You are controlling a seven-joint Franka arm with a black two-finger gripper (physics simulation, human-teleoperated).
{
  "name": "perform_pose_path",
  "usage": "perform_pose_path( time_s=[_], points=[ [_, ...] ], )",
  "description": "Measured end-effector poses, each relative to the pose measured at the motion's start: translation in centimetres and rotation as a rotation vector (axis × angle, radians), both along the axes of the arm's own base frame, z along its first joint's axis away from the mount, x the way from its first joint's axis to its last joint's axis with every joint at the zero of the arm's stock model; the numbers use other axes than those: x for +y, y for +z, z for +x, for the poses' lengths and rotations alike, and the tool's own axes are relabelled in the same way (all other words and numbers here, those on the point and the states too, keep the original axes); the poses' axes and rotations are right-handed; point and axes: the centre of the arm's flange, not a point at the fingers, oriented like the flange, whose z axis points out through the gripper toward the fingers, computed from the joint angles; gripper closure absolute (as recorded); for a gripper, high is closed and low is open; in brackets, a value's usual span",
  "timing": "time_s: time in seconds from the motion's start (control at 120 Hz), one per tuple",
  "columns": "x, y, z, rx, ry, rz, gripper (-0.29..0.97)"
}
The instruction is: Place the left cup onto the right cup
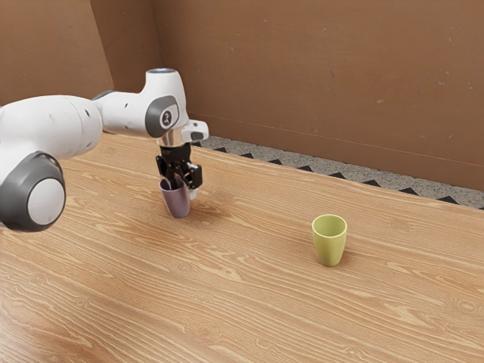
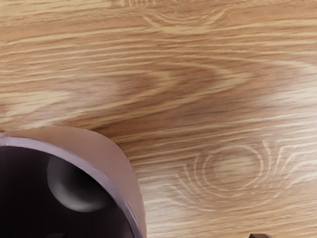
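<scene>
A purple cup (image 1: 176,201) stands on the wooden table (image 1: 242,302) at the exterior view's left, slightly tilted. My gripper (image 1: 179,180) comes down onto its rim and is open around the cup's wall, with one finger inside the cup and the other outside. In the wrist view the purple cup (image 2: 99,163) lies right under my hand, its dark inside open to the camera. A yellow-green cup (image 1: 330,239) stands upright to the exterior view's right, well apart from the gripper, with its opening up.
Bare wood grain lies between the two cups. A brown wall (image 1: 325,76) runs behind the table, with a grey speckled floor strip (image 1: 393,180) along the table's far edge.
</scene>
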Motion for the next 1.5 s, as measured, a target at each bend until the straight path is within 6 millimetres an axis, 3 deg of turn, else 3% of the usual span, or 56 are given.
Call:
perform_pose_path(
  time_s=[0.675, 1.008, 1.208, 1.358, 1.5],
  points=[
    [0.4, 0.0, 0.0, -0.003, -0.021, 0.002, 0.73],
    [0.3, 0.2, 0.1, -0.006, -0.024, 0.008, 0.78],
    [-0.3, 1.3, 0.1, -0.021, -0.031, 0.015, 0.79],
    [-1.7, 2.8, 0.2, -0.036, -0.048, 0.018, 0.79],
    [-4.4, 3.9, 0.2, -0.040, -0.083, 0.017, 0.79]
  ],
)
